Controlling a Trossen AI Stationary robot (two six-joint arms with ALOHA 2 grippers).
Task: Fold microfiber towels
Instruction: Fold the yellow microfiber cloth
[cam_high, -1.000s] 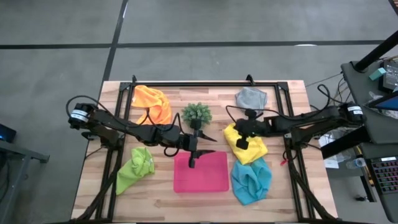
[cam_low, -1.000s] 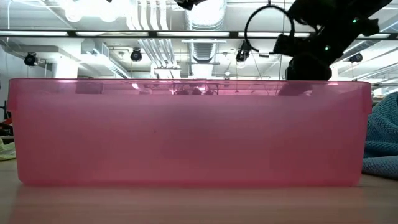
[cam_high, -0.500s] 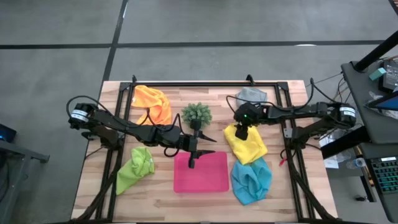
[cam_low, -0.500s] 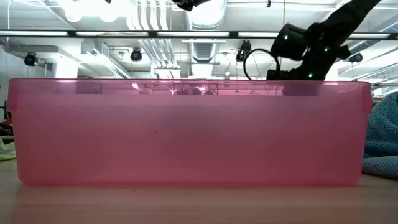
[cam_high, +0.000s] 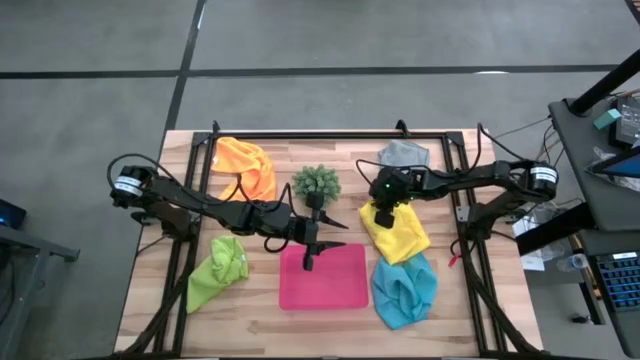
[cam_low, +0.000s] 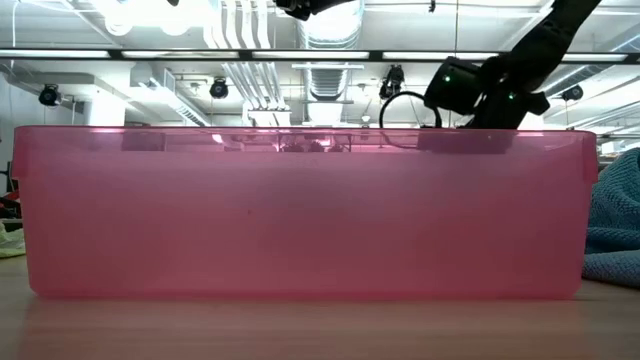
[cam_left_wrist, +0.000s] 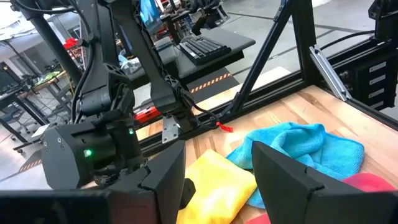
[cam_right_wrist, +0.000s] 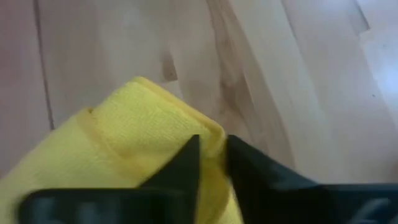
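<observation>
Lime green towel (cam_high: 217, 272) crumpled at near left of tabletop (cam_high: 455, 312); orange towel (cam_high: 246, 164) at far left
Left end effector (cam_high: 311, 241) over far edge of pink tray (cam_high: 324, 278), fingers parted, gripping nothing
Green plant (cam_high: 316, 183) just beyond it
Right end effector (cam_high: 383, 213) down on far corner of yellow towel (cam_high: 398, 234), fingers (cam_right_wrist: 180, 172) nearly closed, pinching yellow fold
Grey towel (cam_high: 405, 155) at far right; light blue towel (cam_high: 404, 288) near right, touching yellow towel
</observation>
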